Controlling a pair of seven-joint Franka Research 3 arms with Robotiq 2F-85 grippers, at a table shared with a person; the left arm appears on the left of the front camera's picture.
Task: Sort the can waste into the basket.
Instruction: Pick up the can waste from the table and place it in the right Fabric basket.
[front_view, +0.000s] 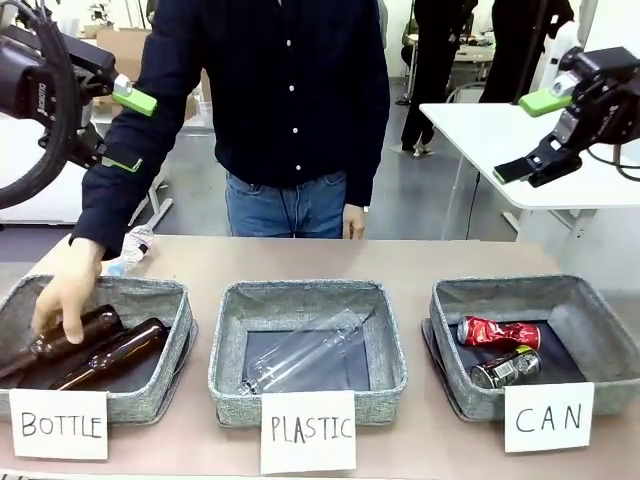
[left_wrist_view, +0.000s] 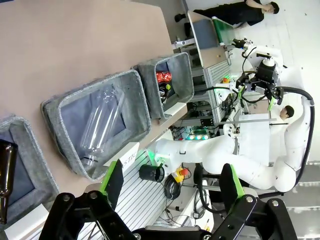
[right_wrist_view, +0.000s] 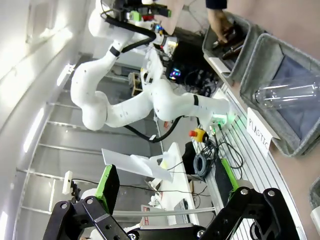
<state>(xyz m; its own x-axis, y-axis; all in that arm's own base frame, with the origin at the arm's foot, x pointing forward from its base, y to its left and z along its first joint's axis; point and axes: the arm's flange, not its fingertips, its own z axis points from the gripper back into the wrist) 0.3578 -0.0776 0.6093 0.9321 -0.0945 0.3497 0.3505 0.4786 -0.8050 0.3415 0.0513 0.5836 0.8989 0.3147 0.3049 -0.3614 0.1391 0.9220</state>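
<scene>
Already the can waste sat in the basket (front_view: 590, 330) marked "CAN", at the robot's right end of the row. The red can (front_view: 498, 332) lay on its side, long axis running roughly across the basket, and the black can (front_view: 505, 369) lay just in front of it, tilted a little, the two close enough that I couldn't tell if they touched. Judged from that, the can sorting looked done, with no can left for either arm to fetch.

Above and slightly right of that basket hung the right gripper (front_view: 530, 135), jaws spread wide and empty, well clear of the cans below. It was plainly the nearer tool; any further move on the cans would have meant coming straight down and a touch toward the middle.

Over at the far end, the left gripper (front_view: 128, 130) was raised high, likewise wide apart and carrying nothing. Beneath it the person's hand (front_view: 68, 288) rested on the brown bottles (front_view: 95, 350) in the "BOTTLE" basket (front_view: 150, 395). A clear plastic bottle (front_view: 305, 362) lay diagonally in the middle "PLASTIC" basket (front_view: 385, 385), and another crumpled one (front_view: 130, 250) sat on the table behind.
</scene>
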